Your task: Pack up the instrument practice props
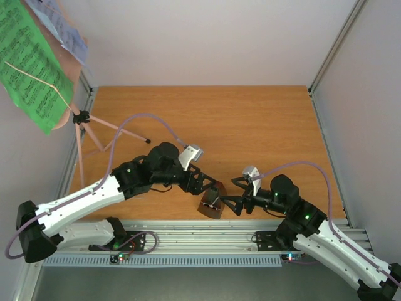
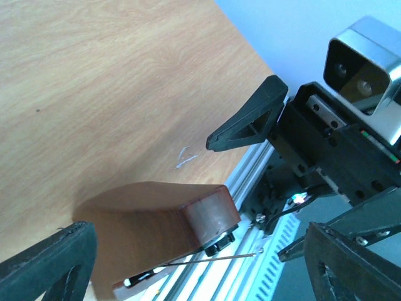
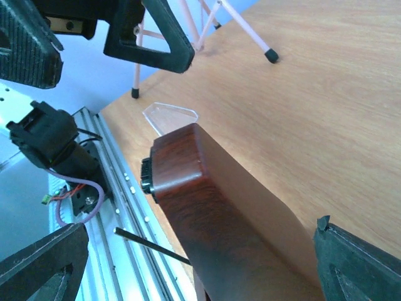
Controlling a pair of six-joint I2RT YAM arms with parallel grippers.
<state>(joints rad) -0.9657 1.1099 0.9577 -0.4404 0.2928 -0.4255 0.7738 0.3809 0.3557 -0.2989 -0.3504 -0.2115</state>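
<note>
The fingers [image 3: 360, 266] of my right claw [image 3: 202, 226] fill the bottom corners of the right wrist view, spread as wide as they go. The reddish-brown metronome [image 3: 213, 207] stands upright in the gap between them, and neither finger is clamped on it. Its thin dark rod [image 3: 150, 246] pokes out at lower left over the metal rail [image 3: 119, 188]. Just beyond it, at centre left, a clear cover [image 3: 170, 116] rests on the bench [image 3: 326, 94].

In the left wrist view my left claw [image 2: 199, 232] is wide open too, with one finger in each bottom corner and the metronome's blunt end at lower centre. The finger at lower right stands clear of it. I cannot tell whether the one at lower left brushes its side. This claw grips nothing.

From overhead, both claws meet at lower centre of the frame, by the bench's near edge, with the metronome between them. The pink music stand [image 1: 80, 135] stands at the left edge, well apart from them. Its desk leans into the upper left corner and carries a green sheet [image 1: 31, 63] and a white sheet [image 1: 62, 25].
</note>
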